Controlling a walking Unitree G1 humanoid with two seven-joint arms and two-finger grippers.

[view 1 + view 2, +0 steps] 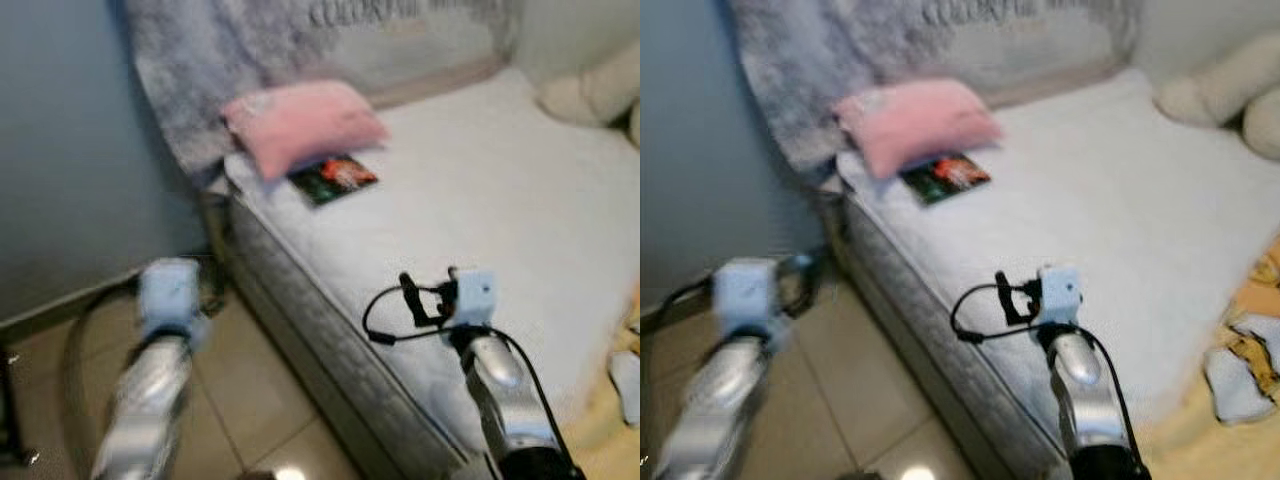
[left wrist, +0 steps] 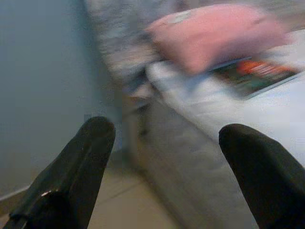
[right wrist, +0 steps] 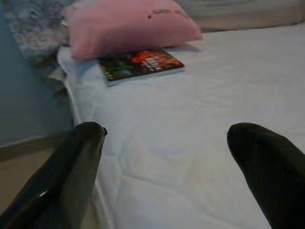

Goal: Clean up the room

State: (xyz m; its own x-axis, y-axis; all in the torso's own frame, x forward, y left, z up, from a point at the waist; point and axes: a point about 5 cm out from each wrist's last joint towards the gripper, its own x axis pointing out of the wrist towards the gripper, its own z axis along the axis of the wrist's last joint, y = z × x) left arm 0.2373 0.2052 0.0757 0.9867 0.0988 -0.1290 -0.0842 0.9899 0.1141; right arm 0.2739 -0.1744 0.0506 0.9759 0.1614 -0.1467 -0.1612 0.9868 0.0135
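White quilted fabric covers the bed (image 1: 480, 200), which takes up the centre and right of the left eye view. A soft pink rectangular pillow (image 1: 300, 122) is seen at the upper centre, resting against a grey fuzzy blanket (image 1: 200, 60) draped at the head of the bed. A thin dark book with a red and green cover (image 1: 333, 178) lies flat on the mattress, one corner tucked under the pillow's front edge. Cream plush cushions (image 1: 590, 95) are seen at the upper right. The blurred left arm (image 1: 160, 340) is held over the beige tiled floor (image 1: 250, 400) at the lower left; the right arm (image 1: 490, 370) is raised over the mattress edge at the lower centre.

In the left wrist view, the left gripper (image 2: 167, 167) is shown with its fingers spread wide, empty, with the bed's side and the pillow beyond.

In the right wrist view, the right gripper (image 3: 167, 167) is likewise spread and empty above the mattress, the book lying ahead in the upper middle.
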